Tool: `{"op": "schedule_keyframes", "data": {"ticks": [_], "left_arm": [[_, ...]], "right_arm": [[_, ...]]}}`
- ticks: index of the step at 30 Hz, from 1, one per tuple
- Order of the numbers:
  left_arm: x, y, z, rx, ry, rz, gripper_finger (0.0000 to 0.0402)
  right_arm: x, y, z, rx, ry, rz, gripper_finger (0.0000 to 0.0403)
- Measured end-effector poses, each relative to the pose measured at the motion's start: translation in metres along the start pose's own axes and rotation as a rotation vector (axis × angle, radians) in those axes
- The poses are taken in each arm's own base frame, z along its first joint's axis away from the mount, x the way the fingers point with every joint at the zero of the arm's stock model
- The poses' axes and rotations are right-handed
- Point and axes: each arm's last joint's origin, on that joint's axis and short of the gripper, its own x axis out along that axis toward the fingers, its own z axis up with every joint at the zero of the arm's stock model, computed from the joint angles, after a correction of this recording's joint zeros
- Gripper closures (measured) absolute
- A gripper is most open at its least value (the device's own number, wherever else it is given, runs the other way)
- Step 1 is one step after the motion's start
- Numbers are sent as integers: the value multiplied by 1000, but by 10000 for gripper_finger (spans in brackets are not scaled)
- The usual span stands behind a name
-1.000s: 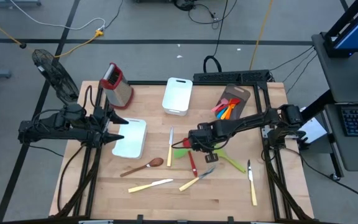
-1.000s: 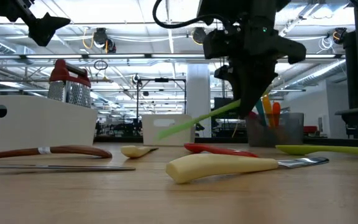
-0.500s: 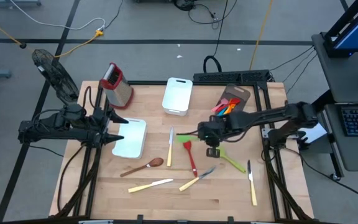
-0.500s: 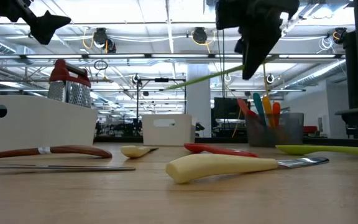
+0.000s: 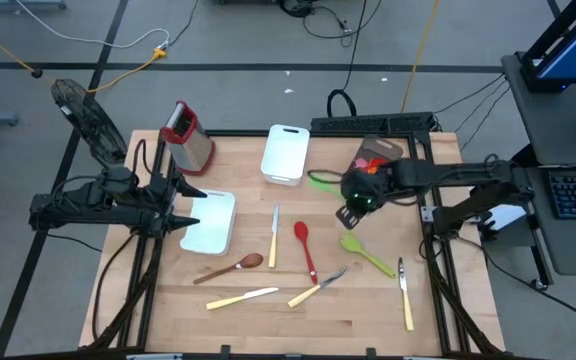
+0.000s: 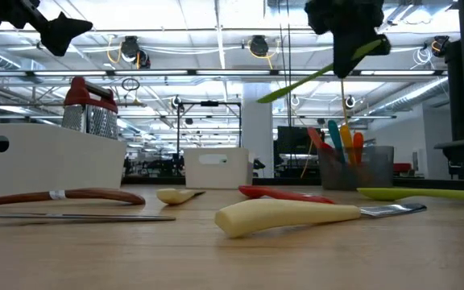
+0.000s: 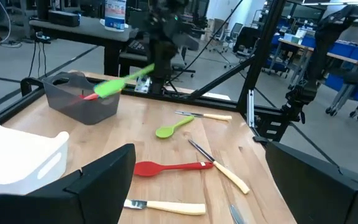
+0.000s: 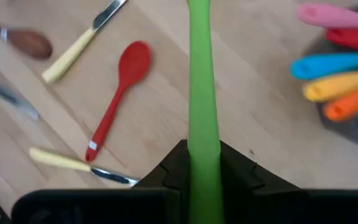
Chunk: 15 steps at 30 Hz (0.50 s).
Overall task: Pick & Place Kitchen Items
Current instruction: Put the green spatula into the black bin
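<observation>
You see wooden table (image 5: 268,310). On it, left side: white tub (image 5: 211,222), grater (image 5: 188,137) behind. Back centre: second white tub (image 5: 286,153). Back right: dark holder (image 5: 383,152). Scattered in the middle: wooden spoon (image 5: 230,268), red spoon (image 5: 305,248), green spoon (image 5: 366,254), four cream-handled knives (image 5: 241,298), one near right edge.

Parts not clearly visible

The green utensil (image 8: 199,93) is cut by the right wrist picture's upper edge, so its head is hidden; in the left wrist view it (image 7: 124,81) looks blurred.
</observation>
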Motion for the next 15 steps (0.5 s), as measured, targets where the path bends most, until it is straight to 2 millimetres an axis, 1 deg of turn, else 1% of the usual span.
{"op": "schedule_keyframes", "data": {"ticks": [10,15], "left_arm": [[0,0,0,0,-1,1,34],[0,0,0,7,-1,4,34]], "right_arm": [[-31,-36,-1,367,-20,-31,359],[-38,-49,-3,530,-15,-65,359]]}}
